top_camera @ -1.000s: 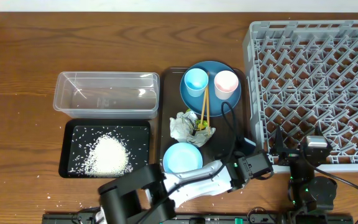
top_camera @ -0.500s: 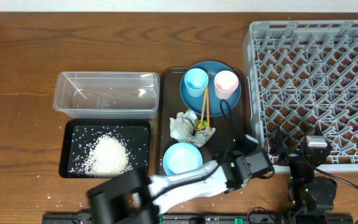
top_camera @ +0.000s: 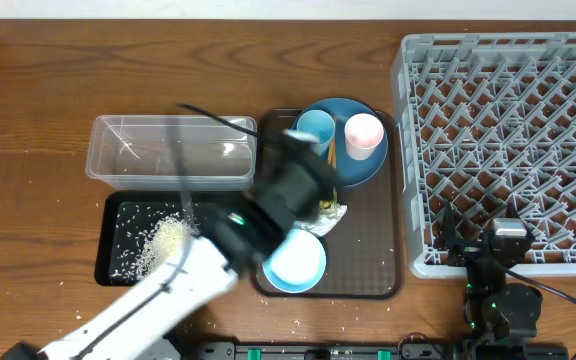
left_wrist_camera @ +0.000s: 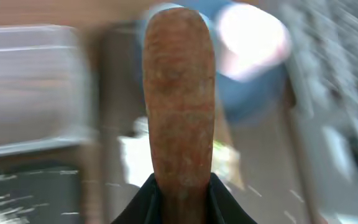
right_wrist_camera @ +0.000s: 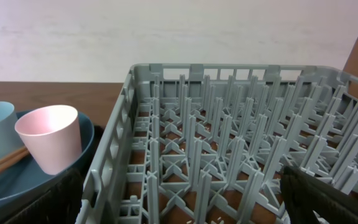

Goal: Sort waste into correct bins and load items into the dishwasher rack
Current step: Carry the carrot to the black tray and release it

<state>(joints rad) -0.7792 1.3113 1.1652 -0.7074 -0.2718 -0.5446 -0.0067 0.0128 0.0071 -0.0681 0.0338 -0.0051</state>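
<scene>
A brown wooden table (top_camera: 28, 100) fills the view from above. The left pincer (left_wrist_camera: 182, 200) is closed tight on the bottom end of the one carrot (left_wrist_camera: 179, 93). The carrot is long and orange, with a dull, rough skin and a round tip. It points straight out from the pincer, with its tip toward the blue plate (top_camera: 368, 172). It is held up in the air over the dark brown tray (top_camera: 368, 240). The picture around it is very blurry.

The right pincer (right_wrist_camera: 179, 202) is wide open and holds nothing. It sits at the near edge of the one big grey rack (top_camera: 508, 130).

There are two cups on the plate, one light blue cup (top_camera: 315, 127) and one pink cup (top_camera: 364, 130). There is one small bowl (top_camera: 298, 262), one clear tub (top_camera: 168, 150) and one black tray (top_camera: 113, 205) with a pile of rice (top_camera: 163, 240).
</scene>
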